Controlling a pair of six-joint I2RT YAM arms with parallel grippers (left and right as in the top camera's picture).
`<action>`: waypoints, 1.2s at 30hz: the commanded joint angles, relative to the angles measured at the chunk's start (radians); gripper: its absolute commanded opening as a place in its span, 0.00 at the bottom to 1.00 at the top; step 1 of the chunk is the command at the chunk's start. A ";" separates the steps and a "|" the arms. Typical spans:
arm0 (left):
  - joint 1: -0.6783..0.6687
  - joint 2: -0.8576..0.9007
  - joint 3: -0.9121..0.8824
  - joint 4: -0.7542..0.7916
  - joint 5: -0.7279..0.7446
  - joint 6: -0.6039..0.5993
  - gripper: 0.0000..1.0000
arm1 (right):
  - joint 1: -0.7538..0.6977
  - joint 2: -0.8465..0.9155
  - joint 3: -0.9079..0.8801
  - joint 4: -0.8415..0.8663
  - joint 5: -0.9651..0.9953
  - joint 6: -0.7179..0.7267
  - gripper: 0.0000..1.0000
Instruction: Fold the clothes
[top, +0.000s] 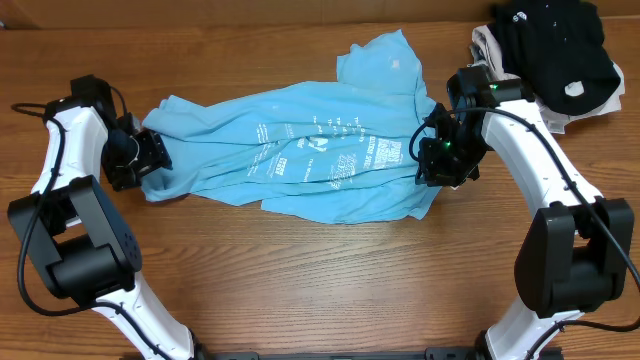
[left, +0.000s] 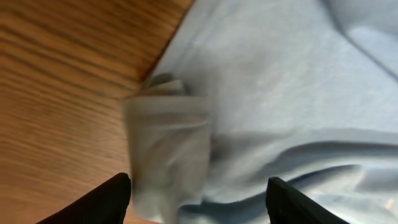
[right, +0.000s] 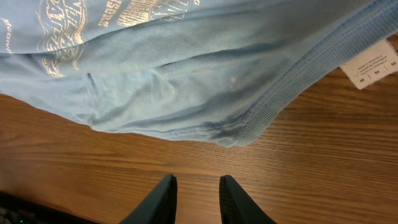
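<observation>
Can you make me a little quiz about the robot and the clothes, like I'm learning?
1. True or false: the blue shirt is already folded into a neat square.
2. Which letter is printed on the shirt's white tag? A) S B) M C) L
3. Fill in: the black and white clothes pile lies nearest the ____ gripper.
Key: 1 false, it lies spread out and rumpled. 2 B. 3 right, so the right gripper.

A wood-grain table (top: 320, 280) spans the view.
</observation>
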 joint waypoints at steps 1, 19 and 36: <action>0.021 -0.005 0.009 -0.009 -0.051 -0.029 0.68 | 0.000 -0.008 -0.002 0.003 0.003 0.000 0.27; 0.026 -0.004 -0.064 0.058 -0.055 -0.017 0.04 | 0.047 -0.008 -0.191 0.113 -0.035 0.111 0.29; 0.027 -0.004 -0.064 0.144 -0.049 -0.017 0.04 | 0.219 -0.007 -0.416 0.435 0.212 0.447 0.56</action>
